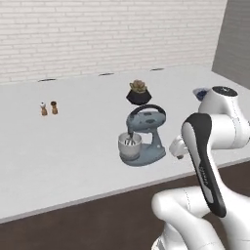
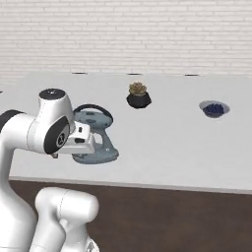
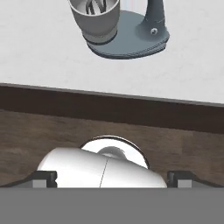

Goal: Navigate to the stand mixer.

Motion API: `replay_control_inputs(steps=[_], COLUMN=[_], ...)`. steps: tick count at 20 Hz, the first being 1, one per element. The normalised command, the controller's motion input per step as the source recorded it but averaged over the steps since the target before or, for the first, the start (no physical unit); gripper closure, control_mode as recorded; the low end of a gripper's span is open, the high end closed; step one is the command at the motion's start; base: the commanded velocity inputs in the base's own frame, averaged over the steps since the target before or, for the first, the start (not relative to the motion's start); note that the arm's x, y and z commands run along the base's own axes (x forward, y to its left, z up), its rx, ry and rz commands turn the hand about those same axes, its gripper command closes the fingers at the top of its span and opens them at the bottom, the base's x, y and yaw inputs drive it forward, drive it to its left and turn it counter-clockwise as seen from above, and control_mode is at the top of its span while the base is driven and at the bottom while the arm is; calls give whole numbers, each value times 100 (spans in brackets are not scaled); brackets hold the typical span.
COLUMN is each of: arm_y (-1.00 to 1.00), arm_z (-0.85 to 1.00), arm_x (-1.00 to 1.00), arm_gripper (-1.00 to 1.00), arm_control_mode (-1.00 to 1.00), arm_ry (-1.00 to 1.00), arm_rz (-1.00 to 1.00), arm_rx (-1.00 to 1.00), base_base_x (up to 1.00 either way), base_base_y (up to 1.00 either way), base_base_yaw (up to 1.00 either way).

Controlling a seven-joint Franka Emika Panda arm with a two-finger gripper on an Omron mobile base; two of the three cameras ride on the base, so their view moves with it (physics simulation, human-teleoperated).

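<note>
1. Several items sit on the pale grey surface (image 1: 58, 161); the stand mixer (image 1: 142, 136) stands near its front edge, close ahead of the arm.
2. Mixer: slate-blue arched head, pale bowl with whisk on its left in the left base view, flat blue base. In the right base view the arm's wrist covers much of it; the head's arch and the base edge (image 2: 101, 153) show.
3. Hand view: mixer bowl and base (image 3: 127, 39) at the top, surface edge and dark wood front below.
4. Behind the mixer, apart from it: a small plant in a black pot (image 1: 138, 93).
5. Far right, well apart: a bowl of dark blue contents (image 2: 214, 109).
6. Far left, well apart: two small shakers (image 1: 48, 108), side by side.
7. Between the base and the mixer, only bare surface and the dark front panel show; the robot's own forearm crosses the sightline in the right base view.
8. End effector (image 3: 112, 177): two dark finger tips at the far left and far right of the hand view's bottom, spread wide, nothing between them.
9. White brick wall (image 1: 97, 34) behind.
</note>
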Motion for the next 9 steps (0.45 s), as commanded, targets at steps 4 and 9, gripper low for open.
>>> replay_control_inputs(steps=[4,9], arm_y=[0,0], arm_z=[0,0], arm_x=[0,0], arm_gripper=[-100,-100], arm_control_mode=[100,100], arm_ry=[0,0], arm_rz=[0,0], arm_rx=[0,0], base_base_x=[59,22], base_base_y=[0,0], base_base_yaw=[22,20])
